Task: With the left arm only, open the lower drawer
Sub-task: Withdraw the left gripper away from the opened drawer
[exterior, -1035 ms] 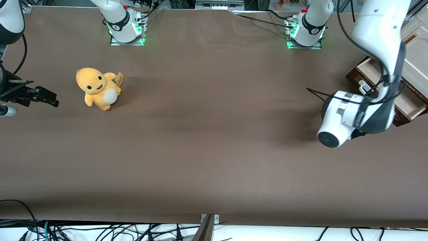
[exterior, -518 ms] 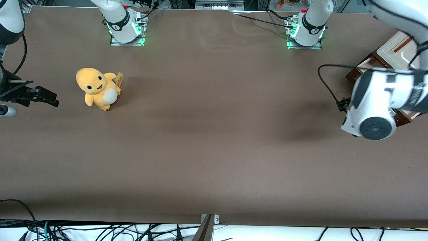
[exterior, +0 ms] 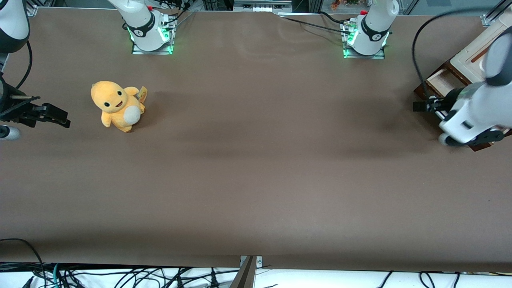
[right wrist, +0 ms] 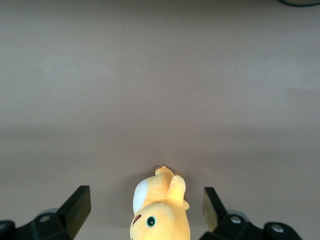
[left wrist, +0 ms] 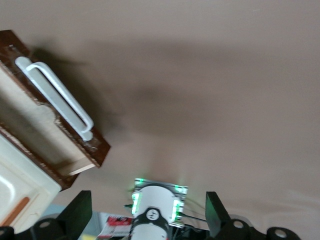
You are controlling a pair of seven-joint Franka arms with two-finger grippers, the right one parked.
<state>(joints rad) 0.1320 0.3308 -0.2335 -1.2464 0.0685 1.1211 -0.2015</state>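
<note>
The lower drawer (exterior: 440,80) stands pulled out from its cabinet at the working arm's end of the table, its pale wood inside showing. The left arm (exterior: 468,116) hangs over it and hides most of its front in the front view. In the left wrist view the drawer (left wrist: 30,125) and its long silver-white bar handle (left wrist: 55,97) lie off to one side. My gripper (left wrist: 147,212) is open above bare table, apart from the handle, with nothing between its fingers (left wrist: 75,215).
A cream cabinet panel (left wrist: 15,185) sits above the drawer. A yellow plush toy (exterior: 117,105) stands toward the parked arm's end. Two arm bases lit green (exterior: 152,30) (exterior: 366,34) stand farthest from the front camera. A black cable (exterior: 416,56) loops above the left arm.
The left arm's wrist has swung up over the drawer front and farther from the front camera. The drawer stays pulled out.
</note>
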